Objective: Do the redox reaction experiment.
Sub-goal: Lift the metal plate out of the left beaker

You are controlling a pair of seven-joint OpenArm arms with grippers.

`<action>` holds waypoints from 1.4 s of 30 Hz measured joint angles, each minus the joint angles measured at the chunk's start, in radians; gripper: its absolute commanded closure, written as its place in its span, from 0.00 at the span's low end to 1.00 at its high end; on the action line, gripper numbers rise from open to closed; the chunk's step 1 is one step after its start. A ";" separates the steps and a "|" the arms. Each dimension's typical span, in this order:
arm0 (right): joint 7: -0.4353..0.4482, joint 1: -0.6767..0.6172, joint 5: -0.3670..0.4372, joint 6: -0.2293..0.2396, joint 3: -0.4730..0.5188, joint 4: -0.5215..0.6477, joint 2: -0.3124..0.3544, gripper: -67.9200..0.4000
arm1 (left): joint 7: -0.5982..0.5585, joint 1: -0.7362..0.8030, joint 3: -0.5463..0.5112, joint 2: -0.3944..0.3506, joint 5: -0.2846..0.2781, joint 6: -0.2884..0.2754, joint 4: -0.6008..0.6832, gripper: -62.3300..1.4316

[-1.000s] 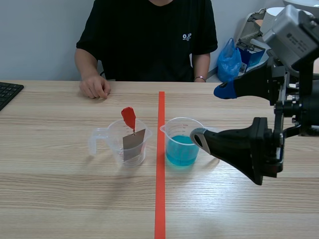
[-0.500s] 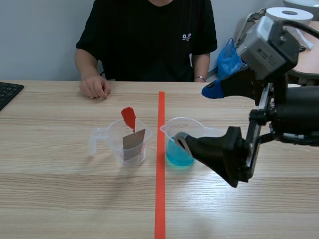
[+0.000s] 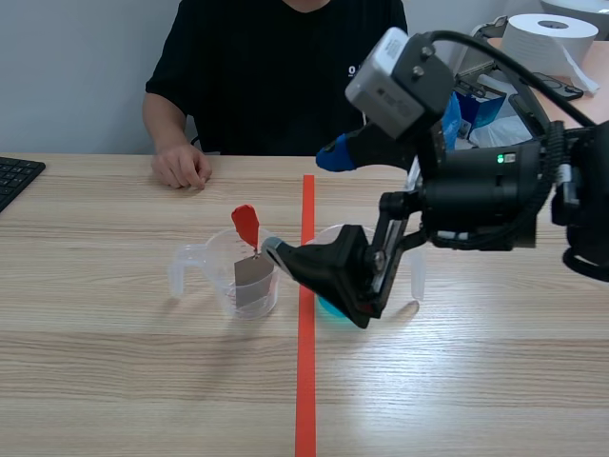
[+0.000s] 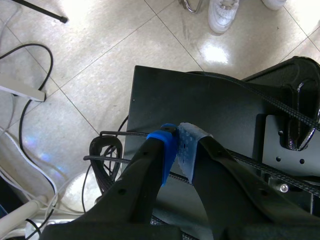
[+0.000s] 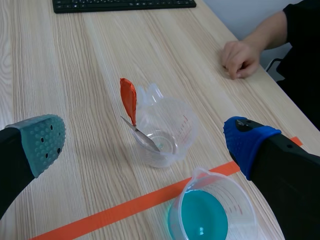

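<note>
Right end effector is held above the surface, fingers spread wide, over the 2 beakers. Clear beaker is set beside the tape line. A metal strip with a red clip is stood in it. Blue-liquid beaker is set just across the line, near the first, not touching. Left end effector is pressed together on nothing, off the surface, above the floor.

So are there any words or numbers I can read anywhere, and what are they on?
No text here can be read in full.
black shirt: small white print, mostly covered, unreadable.
clear cup with the red clip: red scale marks, too small to read.
keyboard: key letters too blurred to read.
</note>
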 measured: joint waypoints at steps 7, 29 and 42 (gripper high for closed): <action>0.000 0.070 -0.092 0.000 -0.085 -0.122 -0.097 0.00 | 0.000 0.000 0.000 0.000 0.000 0.000 0.000 0.93; 0.072 0.129 -0.188 0.000 -0.139 -0.240 -0.192 0.62 | 0.000 0.000 0.000 0.000 0.000 0.000 0.000 0.93; 0.160 0.129 -0.188 0.000 -0.139 -0.240 -0.188 0.98 | 0.000 0.000 0.000 0.000 0.000 0.000 0.000 0.93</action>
